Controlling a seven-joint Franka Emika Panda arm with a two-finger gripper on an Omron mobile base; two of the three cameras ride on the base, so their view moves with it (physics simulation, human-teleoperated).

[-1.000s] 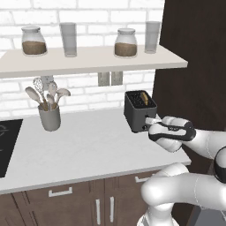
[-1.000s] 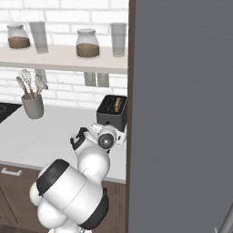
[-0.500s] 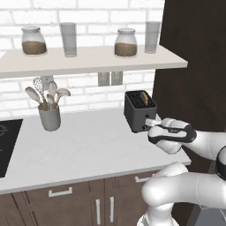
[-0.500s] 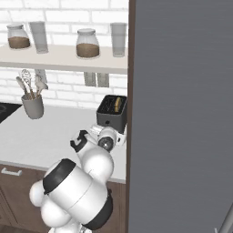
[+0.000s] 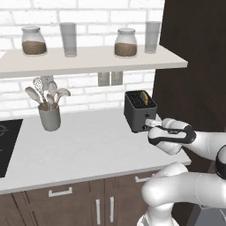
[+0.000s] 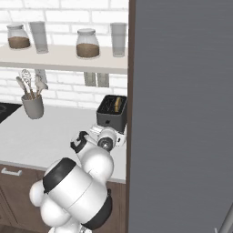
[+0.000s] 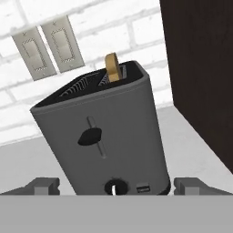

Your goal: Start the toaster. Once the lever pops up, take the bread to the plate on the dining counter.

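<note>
The toaster (image 5: 140, 111) sits right of centre on the counter (image 5: 84, 145), bread (image 7: 112, 67) poking from its slot (upper middle, hand view); the gripper (image 5: 150, 127) hangs spread wide before its front

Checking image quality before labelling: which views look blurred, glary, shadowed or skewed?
Left base view: sharp, even lighting, soft shadow beside the dark grey boxy toaster. Right base view: equally crisp, no glare. Hand view: rolled, so the toaster and tan bread slice lean; otherwise sharp.
</note>
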